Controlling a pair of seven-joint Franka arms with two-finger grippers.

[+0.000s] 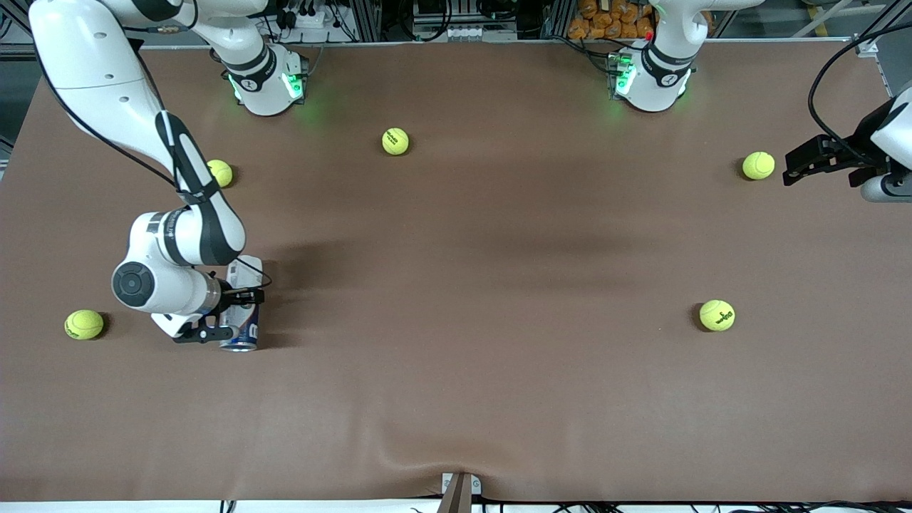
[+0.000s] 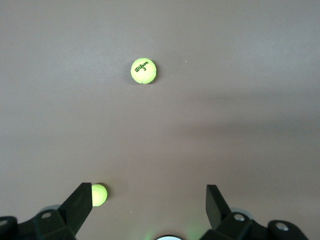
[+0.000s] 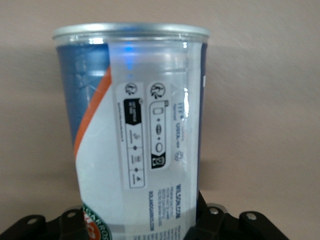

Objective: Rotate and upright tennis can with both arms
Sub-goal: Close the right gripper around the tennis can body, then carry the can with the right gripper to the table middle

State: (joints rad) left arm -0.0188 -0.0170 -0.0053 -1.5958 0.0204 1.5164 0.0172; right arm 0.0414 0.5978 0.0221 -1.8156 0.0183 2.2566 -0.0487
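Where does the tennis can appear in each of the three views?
Front view: the tennis can lies on the table toward the right arm's end, partly under the right gripper.
Left wrist view: not in it.
Right wrist view: the can fills the middle.
Shared landmark: the brown table cover.

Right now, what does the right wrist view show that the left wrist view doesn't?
Only the right wrist view shows the tennis can close up, its metal rim and printed label facing the camera, sitting between the right gripper fingers. Only the left wrist view shows two tennis balls past the open left gripper. Both share the brown table cover.
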